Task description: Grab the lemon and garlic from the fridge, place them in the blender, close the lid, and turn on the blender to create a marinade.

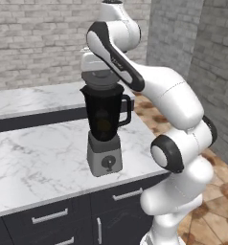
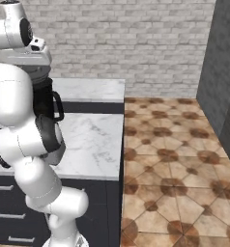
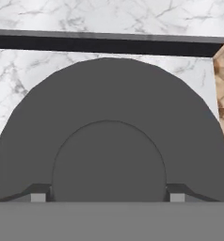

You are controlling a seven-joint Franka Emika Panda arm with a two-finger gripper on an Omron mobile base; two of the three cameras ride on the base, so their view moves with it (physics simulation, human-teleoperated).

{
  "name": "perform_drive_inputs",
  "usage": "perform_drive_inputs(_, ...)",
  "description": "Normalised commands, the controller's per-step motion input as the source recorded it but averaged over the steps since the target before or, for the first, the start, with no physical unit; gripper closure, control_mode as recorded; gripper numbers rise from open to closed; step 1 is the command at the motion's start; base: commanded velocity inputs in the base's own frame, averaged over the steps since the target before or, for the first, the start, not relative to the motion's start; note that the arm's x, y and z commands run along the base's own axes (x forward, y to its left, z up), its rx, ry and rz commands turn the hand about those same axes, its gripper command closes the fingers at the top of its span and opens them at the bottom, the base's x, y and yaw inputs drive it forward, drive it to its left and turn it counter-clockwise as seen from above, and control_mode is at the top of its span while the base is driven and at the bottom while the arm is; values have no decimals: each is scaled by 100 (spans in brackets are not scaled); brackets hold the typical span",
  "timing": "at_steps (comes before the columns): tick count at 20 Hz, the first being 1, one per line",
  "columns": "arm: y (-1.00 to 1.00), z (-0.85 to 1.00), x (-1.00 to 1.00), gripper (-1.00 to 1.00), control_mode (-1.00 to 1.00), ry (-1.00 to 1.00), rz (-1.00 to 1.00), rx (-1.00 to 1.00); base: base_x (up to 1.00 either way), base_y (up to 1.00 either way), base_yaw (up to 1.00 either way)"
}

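Observation:
The blender [image 1: 105, 122] stands on the marble counter [image 1: 34, 158], a black jar on a grey base with a round knob [image 1: 108, 163]. In the right base view the blender [image 2: 45, 99] is mostly hidden behind my arm. Through the jar wall a dim yellow-orange lemon [image 1: 104, 125] shows. The garlic is hidden. My gripper [image 1: 98, 72] points straight down over the jar mouth. It is shut on the raised centre of the dark grey lid [image 1: 97, 79], which is held level just above the jar's rim. In the hand view the lid [image 3: 109, 99] spreads wide under the gripper [image 3: 108, 195], one fingertip [image 3: 38, 194] on each side of its hub. The fridge is out of view.
A second, higher marble counter [image 1: 29, 98] runs behind the blender against the brick wall. Dark drawers [image 1: 49, 216] sit below the counter's front edge. Tiled floor [image 2: 170, 159] opens to the right, bounded by a dark grey wall [image 2: 221, 67].

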Motion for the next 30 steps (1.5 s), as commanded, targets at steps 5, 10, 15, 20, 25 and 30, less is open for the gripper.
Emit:
perform_drive_inputs(5,3,-17,6,100,-100,5,0,0,0,0,0)
perform_drive_inputs(10,-5,-29,-9,100,-100,0,-2,0,0,0,0)
perform_drive_inputs(15,-1,-36,-7,100,-100,-3,-1,0,0,0,0)
perform_drive_inputs(20,0,-22,-7,100,-100,2,0,0,0,0,0)
perform_drive_inputs(25,0,6,1,100,-100,3,0,0,0,0,0)
perform_drive_inputs(30,0,5,4,100,-100,8,0,0,0,0,0)
